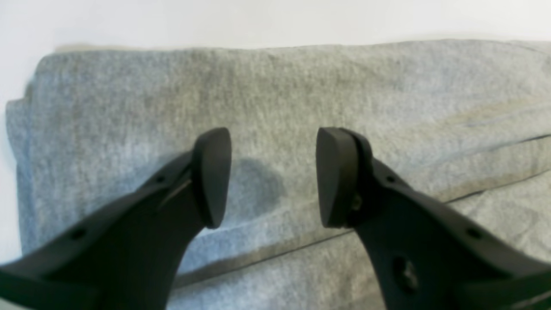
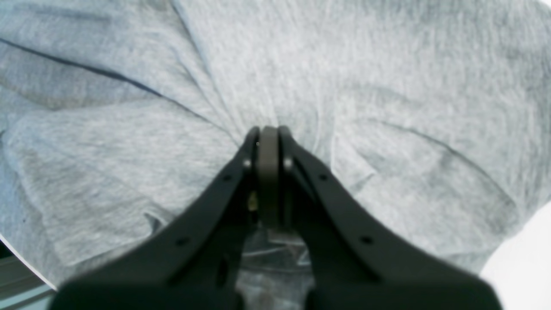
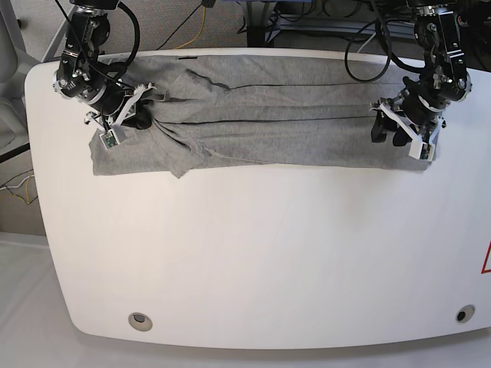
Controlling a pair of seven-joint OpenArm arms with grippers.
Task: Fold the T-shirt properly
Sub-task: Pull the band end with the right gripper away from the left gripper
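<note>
While the left pincer [image 1: 273, 176] is held apart over the shirt's end, the right pincer [image 2: 269, 142] is clamped on bunched cloth of the one shirt [image 3: 261, 123] stretched across the desk [image 3: 268, 253].

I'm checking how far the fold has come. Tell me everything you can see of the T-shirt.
The T-shirt is heather-grey knit, lying as a long band folded lengthwise across the far side of the white table, with layered edges running along it. Its plain side shows; no lettering or collar is visible. One end is bunched and creased where the shut right end effector pinches the cloth. At the other end, flat and neat, the left end effector is open just above it.
</note>
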